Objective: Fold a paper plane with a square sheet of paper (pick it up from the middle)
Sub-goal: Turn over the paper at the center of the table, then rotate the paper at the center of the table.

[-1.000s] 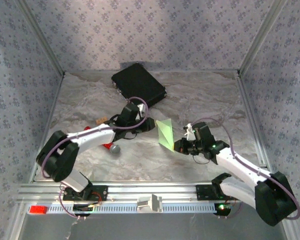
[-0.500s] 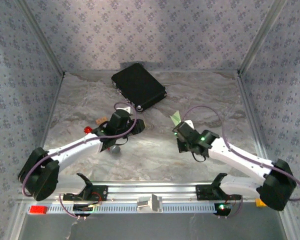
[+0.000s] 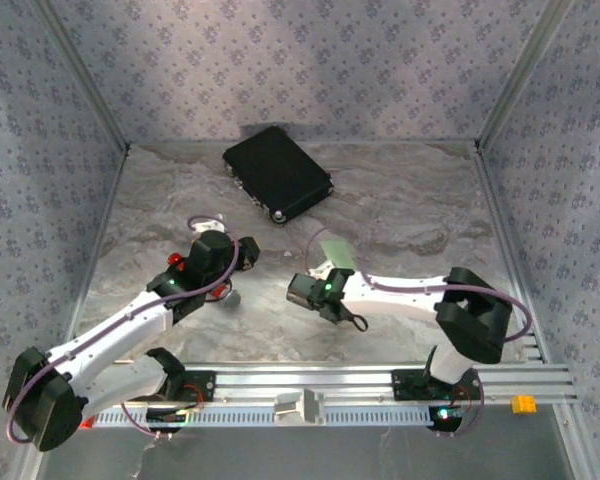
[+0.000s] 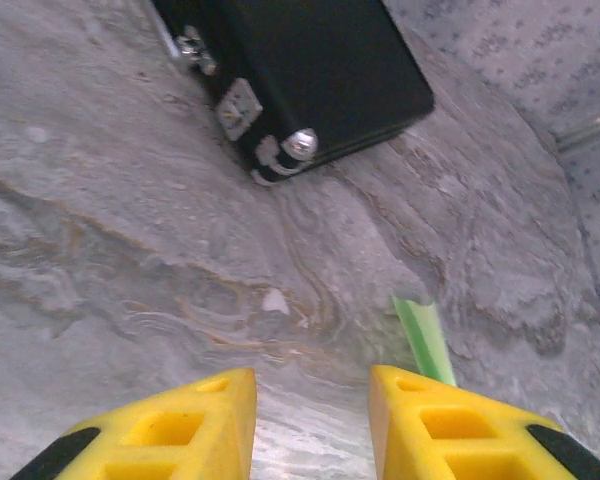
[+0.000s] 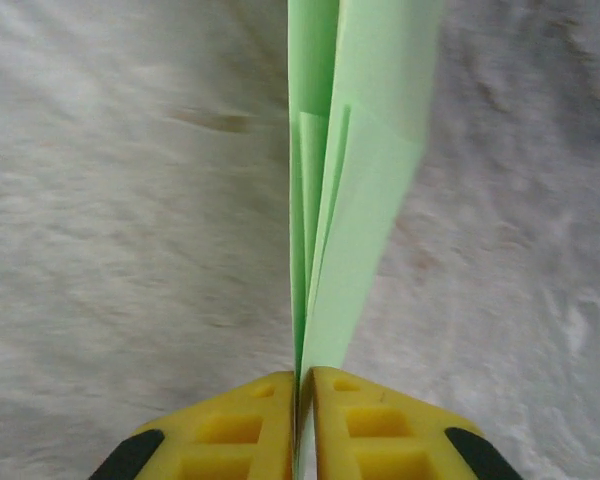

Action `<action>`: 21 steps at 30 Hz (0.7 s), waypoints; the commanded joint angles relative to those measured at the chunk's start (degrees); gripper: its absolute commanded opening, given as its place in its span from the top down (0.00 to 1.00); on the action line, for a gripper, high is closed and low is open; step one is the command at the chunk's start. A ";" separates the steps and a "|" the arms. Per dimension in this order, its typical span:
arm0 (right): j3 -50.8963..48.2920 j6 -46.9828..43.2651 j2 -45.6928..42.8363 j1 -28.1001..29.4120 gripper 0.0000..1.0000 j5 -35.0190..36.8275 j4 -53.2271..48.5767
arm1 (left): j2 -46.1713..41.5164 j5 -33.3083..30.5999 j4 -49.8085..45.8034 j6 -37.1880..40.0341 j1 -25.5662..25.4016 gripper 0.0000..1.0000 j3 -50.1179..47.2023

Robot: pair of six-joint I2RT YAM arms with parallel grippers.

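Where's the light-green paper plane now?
Centre of the top view: light-green paper plane pinched in the right gripper's fingers, nearer than the black rectangular case.

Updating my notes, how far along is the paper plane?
Done: the green paper already shows several layered folds along a centre crease. In hand: the right end effector pinches its end. The left end effector hangs open, empty. Left: any final folds and release.

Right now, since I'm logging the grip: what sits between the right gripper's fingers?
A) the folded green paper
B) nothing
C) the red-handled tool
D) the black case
A: in the right wrist view the folded green paper runs down into the thin slit between the yellow fingers of the right gripper, which pinch it.
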 commanded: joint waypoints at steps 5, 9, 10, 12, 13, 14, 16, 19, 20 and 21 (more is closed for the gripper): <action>-0.75 -0.74 -4.55 -3.25 0.68 -19.84 12.28 | -2.29 -1.73 -3.52 -1.52 0.99 0.65 -1.36; -7.54 -0.15 -12.54 -11.15 0.62 -30.17 20.79 | -1.18 -0.05 -2.38 -1.54 1.06 0.64 -1.40; -9.35 -1.46 -14.16 -14.07 0.62 -33.27 22.86 | -0.63 0.51 -1.83 -1.45 1.03 0.64 -1.44; -14.70 0.00 -16.80 -20.87 0.68 -42.39 29.57 | 1.11 2.74 -0.20 -1.37 1.10 0.64 -1.29; -16.69 0.74 -17.32 -23.68 0.73 -46.40 32.40 | 2.29 4.02 0.57 -1.36 1.03 0.64 -1.08; -18.64 1.70 -17.41 -26.38 0.77 -50.16 35.26 | 3.58 5.39 1.31 -1.36 1.05 0.65 -0.83; -20.65 2.41 -16.57 -29.99 0.81 -55.40 39.22 | 6.02 7.73 2.58 -1.27 0.83 0.67 -0.12; -20.28 1.87 -13.23 -31.88 0.86 -58.83 39.80 | 9.27 9.76 4.33 -1.38 0.24 0.68 0.81; -20.29 2.04 -12.09 -32.00 0.86 -59.76 40.55 | 10.26 10.31 4.82 -1.30 0.05 0.68 1.16; -20.25 2.45 -10.92 -32.00 0.86 -60.47 41.50 | 11.17 10.93 5.23 -1.17 -0.07 0.68 1.54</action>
